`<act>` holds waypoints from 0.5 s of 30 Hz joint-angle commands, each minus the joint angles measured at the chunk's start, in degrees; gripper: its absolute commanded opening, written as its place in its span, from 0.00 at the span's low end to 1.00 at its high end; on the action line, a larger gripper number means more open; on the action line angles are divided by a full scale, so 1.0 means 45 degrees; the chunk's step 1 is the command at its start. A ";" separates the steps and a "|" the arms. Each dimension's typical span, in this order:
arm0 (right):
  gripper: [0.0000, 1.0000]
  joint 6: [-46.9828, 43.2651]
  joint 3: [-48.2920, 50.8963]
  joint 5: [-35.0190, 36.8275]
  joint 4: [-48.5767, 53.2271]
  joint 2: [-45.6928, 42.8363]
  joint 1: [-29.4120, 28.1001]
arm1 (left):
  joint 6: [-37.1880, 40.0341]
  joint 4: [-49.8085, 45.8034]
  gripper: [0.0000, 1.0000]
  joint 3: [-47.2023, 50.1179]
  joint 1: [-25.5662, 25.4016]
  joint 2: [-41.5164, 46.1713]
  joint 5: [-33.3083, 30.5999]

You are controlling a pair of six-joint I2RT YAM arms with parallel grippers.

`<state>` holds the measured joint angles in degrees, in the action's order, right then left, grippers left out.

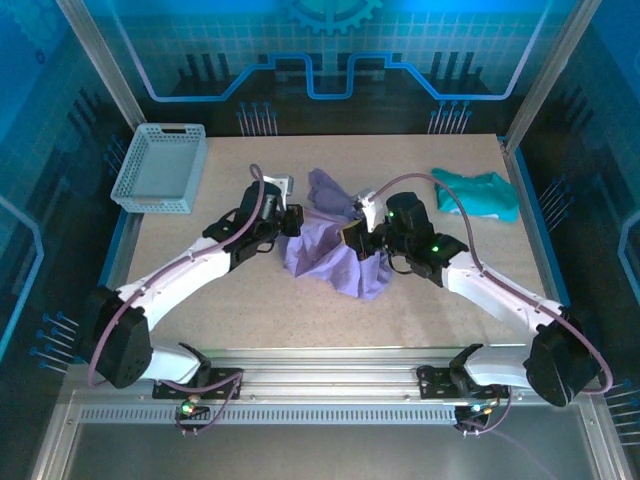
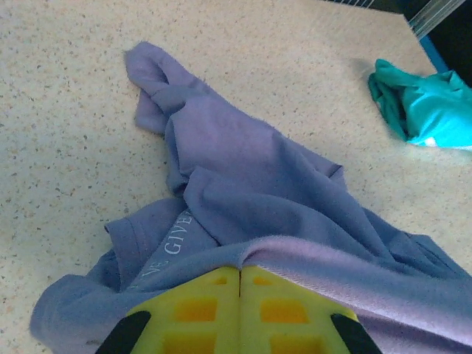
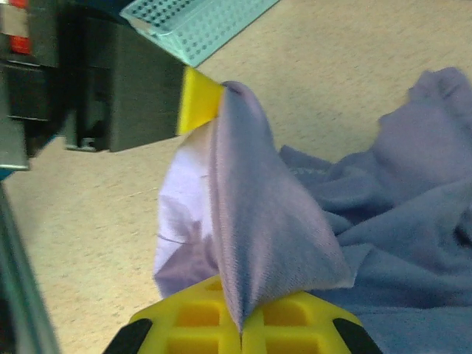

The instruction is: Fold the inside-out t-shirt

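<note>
Nearest me, my right gripper (image 3: 240, 324) has its yellow pads pressed together on a pinch of the inside-out t-shirt (image 3: 398, 221); the cloth rises from between them in a taut ridge. That ridge runs up to my left gripper (image 3: 199, 99), which holds its other end; from the left wrist view its pads meet with no gap and a pale hem lies across their tips, so I read both as clamped on the shirt. Beyond the two grips, the rest of the shirt lies crumpled in a heap in the middle of the bench (image 1: 230, 290), one sleeve trailing towards the far side. I judge this to be the opening-out step, with no fold made yet. Next I would lift and draw the arms apart evenly to spread the cloth flat; thin fabric like this may slip. Farther off, a teal garment (image 1: 478, 192) lies apart on the right; a basket (image 1: 160, 168) sits far left.
</note>
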<state>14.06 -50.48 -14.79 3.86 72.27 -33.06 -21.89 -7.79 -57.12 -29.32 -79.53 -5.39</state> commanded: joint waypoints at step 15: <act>0.00 0.1634 -0.0557 -0.2791 -0.0060 0.1211 0.1180 | 0.1932 -0.0202 0.70 0.2866 -0.1693 0.2565 0.1552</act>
<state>21.02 -50.68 -25.67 2.76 77.49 -28.53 -17.10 -9.02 -44.49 -34.94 -67.00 -0.36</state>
